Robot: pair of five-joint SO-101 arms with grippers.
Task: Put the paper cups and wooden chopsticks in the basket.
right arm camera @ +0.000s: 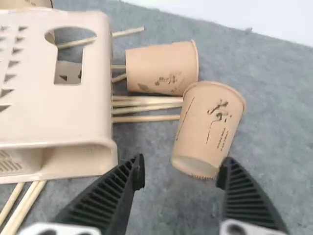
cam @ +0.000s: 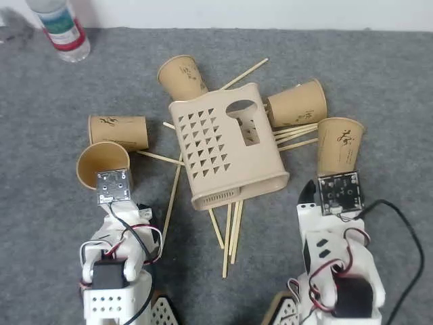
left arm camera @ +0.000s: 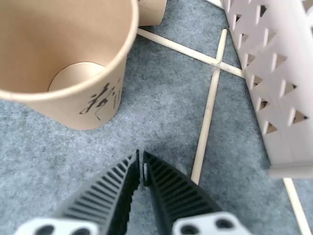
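Note:
The beige basket (cam: pixel 226 145) lies overturned in the middle of the grey mat, with several wooden chopsticks (cam: pixel 230 233) scattered around and under it. Several paper cups lie about it. One cup (cam: pixel 101 164) stands upright by my left arm (cam: pixel 113 187); my left gripper (left arm camera: pixel 142 164) is shut and empty just short of that cup (left arm camera: pixel 63 58), beside a chopstick (left arm camera: pixel 208 112). My right gripper (right arm camera: pixel 183 171) stands open, with the base of a tipped cup (right arm camera: pixel 208 129) between its fingertips, apart from both. Another cup (right arm camera: pixel 161 67) lies past it by the basket (right arm camera: pixel 54 98).
A plastic water bottle (cam: pixel 61 24) stands at the far left corner. Two more cups lie on their sides, one behind the basket (cam: pixel 181 76) and one at the left (cam: pixel 118 131). A black cable (cam: pixel 406 230) runs along the right arm.

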